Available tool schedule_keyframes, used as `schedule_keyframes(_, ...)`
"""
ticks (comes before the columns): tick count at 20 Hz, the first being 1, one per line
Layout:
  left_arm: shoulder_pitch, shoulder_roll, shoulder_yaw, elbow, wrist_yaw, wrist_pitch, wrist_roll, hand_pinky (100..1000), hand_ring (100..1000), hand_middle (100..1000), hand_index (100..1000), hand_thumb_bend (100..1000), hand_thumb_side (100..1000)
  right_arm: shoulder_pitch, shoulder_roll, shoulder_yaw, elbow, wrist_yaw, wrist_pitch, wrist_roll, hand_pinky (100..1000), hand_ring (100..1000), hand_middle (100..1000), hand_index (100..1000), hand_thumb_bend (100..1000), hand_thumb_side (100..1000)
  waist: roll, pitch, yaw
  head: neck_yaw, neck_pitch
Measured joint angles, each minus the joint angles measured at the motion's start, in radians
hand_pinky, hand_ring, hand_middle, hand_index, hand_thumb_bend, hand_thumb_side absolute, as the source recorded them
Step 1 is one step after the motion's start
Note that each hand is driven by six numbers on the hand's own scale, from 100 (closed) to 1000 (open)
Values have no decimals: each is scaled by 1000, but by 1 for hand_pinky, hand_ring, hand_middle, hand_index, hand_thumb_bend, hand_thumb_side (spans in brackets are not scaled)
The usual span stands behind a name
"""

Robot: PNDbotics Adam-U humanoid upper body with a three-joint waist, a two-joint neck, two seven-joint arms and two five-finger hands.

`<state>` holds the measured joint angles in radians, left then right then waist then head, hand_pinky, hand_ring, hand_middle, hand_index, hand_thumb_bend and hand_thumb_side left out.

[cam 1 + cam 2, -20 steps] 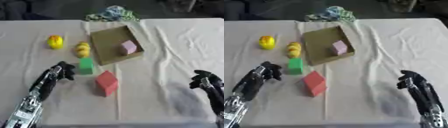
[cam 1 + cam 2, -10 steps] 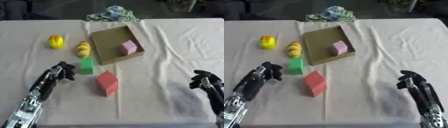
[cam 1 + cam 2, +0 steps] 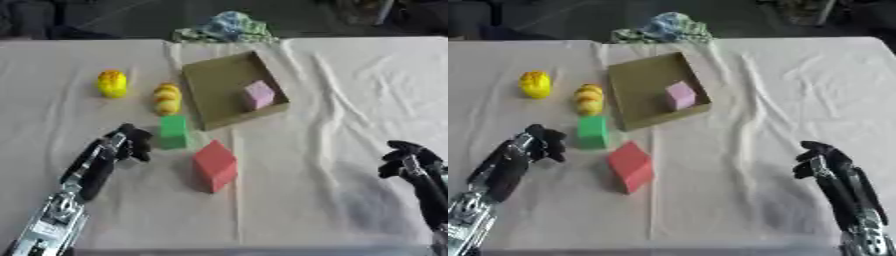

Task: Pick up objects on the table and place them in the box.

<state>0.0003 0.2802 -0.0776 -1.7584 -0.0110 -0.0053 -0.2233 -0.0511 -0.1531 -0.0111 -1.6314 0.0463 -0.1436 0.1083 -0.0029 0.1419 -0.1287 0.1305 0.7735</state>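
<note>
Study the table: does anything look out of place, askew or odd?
The box sits askew, turned at an angle to the table edge. A crumpled cloth lies bunched at the table's far edge. Nothing looks spilled or damaged.

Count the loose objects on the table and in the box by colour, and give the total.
Pink: 1, pink block in the box
Green: 1, green block
Red: 1, red block
Yellow: 1, yellow object
Yellow-orange: 1, striped object
Total: 5
</note>
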Motion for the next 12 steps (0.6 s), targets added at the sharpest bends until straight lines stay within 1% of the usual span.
schedule_keyframes(7, -7, 1, 8, 0, -6, -6, 7, 628, 520, 522, 719, 100, 1000, 0, 0, -1, 0, 0, 0, -1, 514, 522, 537, 743, 100, 653, 0, 2, 0, 0, 0)
schedule_keyframes(8, -15, 3, 14, -2, -9, -10, 11, 633, 521, 523, 720, 100, 992, 0, 0, -1, 0, 0, 0, -1, 514, 522, 538, 743, 100, 666, 0, 2, 0, 0, 0)
schedule_keyframes(9, -26, 8, 20, -7, -15, -15, 16, 632, 525, 527, 725, 100, 922, 0, 0, -1, 0, 0, 0, -2, 514, 522, 537, 743, 100, 650, 0, 2, 0, 0, 0)
schedule_keyframes(10, -39, 19, 27, -12, -22, -21, 21, 633, 527, 530, 728, 100, 886, 0, 0, -1, 0, 0, 0, -2, 514, 522, 537, 743, 100, 650, 0, 2, 0, -1, 0)
schedule_keyframes(11, -57, 36, 35, -18, -31, -29, 25, 641, 536, 540, 739, 100, 792, 0, 0, -2, 0, 0, 1, -2, 514, 522, 537, 743, 100, 650, 0, 2, 0, -1, 0)
schedule_keyframes(12, -80, 60, 43, -24, -41, -40, 28, 643, 539, 543, 742, 100, 766, 0, 0, -2, 0, 0, 1, -3, 514, 522, 537, 743, 100, 651, 0, 2, 0, -2, 0)
